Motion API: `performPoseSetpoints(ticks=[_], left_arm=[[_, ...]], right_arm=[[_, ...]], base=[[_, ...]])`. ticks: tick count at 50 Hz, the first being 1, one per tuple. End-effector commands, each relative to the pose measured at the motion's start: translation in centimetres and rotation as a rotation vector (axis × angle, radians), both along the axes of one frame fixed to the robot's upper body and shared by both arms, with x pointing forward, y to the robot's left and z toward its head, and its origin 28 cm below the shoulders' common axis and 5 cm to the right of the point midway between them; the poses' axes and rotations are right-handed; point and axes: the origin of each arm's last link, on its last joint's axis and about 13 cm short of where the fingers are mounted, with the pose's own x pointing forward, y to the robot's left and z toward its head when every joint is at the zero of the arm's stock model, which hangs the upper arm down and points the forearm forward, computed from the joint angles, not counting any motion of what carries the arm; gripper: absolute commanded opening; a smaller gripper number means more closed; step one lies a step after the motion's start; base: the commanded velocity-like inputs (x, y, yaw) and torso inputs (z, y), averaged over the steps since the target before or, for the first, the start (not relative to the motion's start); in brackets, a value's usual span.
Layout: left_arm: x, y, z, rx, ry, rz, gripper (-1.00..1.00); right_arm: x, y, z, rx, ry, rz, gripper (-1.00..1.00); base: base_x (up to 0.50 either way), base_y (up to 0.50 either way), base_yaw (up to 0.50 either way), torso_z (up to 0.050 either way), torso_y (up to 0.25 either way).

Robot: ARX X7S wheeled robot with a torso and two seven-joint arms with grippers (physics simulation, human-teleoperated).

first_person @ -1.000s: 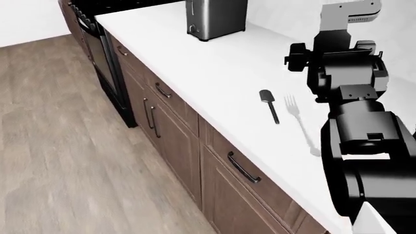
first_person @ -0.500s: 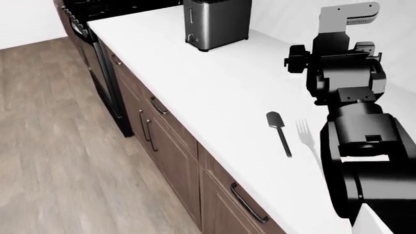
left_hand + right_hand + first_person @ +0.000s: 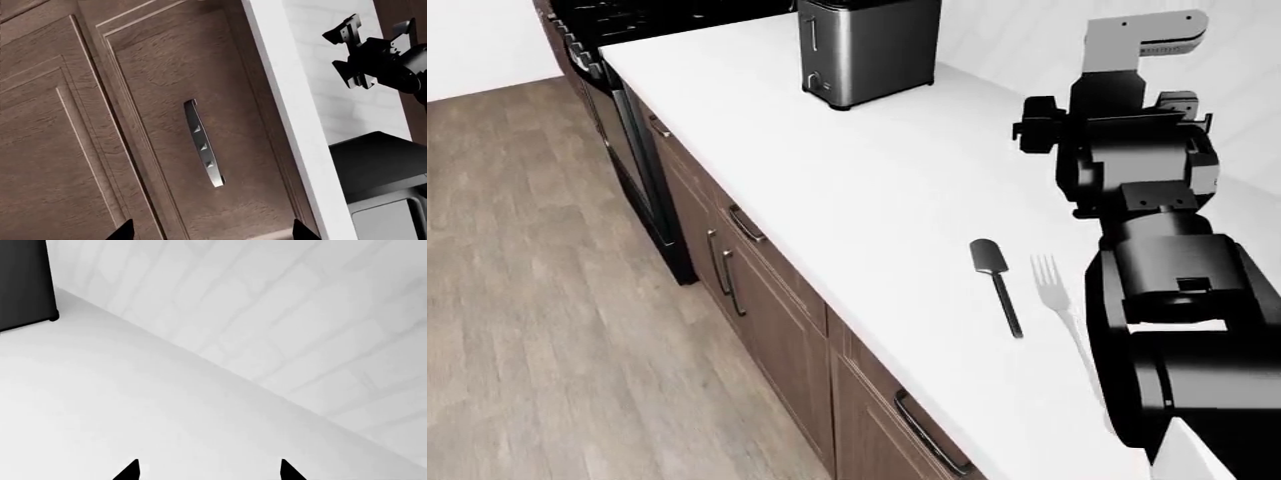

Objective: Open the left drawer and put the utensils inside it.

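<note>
Overhead: the right arm (image 3: 1148, 270) rises in stacked black segments at the head view's right edge, beside the utensils.
Right tool (image 3: 208, 471): only two dark fingertips show, set apart with nothing between them, hovering over bare white table and pale tiled wall.
Left tool (image 3: 211, 233): two dark tips, spread wide and empty, face a drawer front.
Left drawer (image 3: 200, 140): closed, its curved bar handle (image 3: 203, 144) seen square-on only in the left wrist view; whether this is the wide front, I cannot tell.
Utensils: black spatula (image 3: 997, 282) and silver fork (image 3: 1052, 285) lie side by side, near but apart, on the table (image 3: 827, 170).
Surface and room: white table over brown cabinets (image 3: 761, 300), wood-plank floor (image 3: 547, 330), a steel toaster (image 3: 868, 45) far down the table, a dark oven (image 3: 627, 140) beyond.
</note>
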Motion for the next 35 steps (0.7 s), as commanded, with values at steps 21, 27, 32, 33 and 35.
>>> performPoseSetpoints(ticks=[21, 27, 32, 33, 35], left_arm=[[2.3, -1.1, -3.2, -0.065, 0.048, -0.041, 1.0], [2.8, -1.3, -4.2, -0.034, 0.039, 0.019, 1.0], [3.0, -1.7, -4.7, 0.017, 0.043, 0.013, 1.0], [3.0, -1.7, -4.6, 0.009, 0.045, 0.005, 1.0], [3.3, -1.8, -4.4, -0.004, 0.051, -0.01, 1.0]], right_arm=[[0.5, 0.2, -0.8, 0.001, 0.017, 0.001, 1.0], [0.5, 0.3, -1.2, -0.002, 0.024, 0.006, 1.0], [0.5, 0.3, -1.4, -0.006, 0.027, 0.006, 1.0], [0.5, 0.2, -1.3, -0.006, 0.027, 0.004, 1.0], [0.5, 0.2, -1.4, -0.005, 0.026, 0.003, 1.0]], base=[[0.0, 0.0, 0.0, 0.0, 0.0], [0.0, 0.0, 0.0, 0.0, 0.0], [0.0, 0.0, 0.0, 0.0, 0.0], [0.0, 0.0, 0.0, 0.0, 0.0], [0.0, 0.0, 0.0, 0.0, 0.0]])
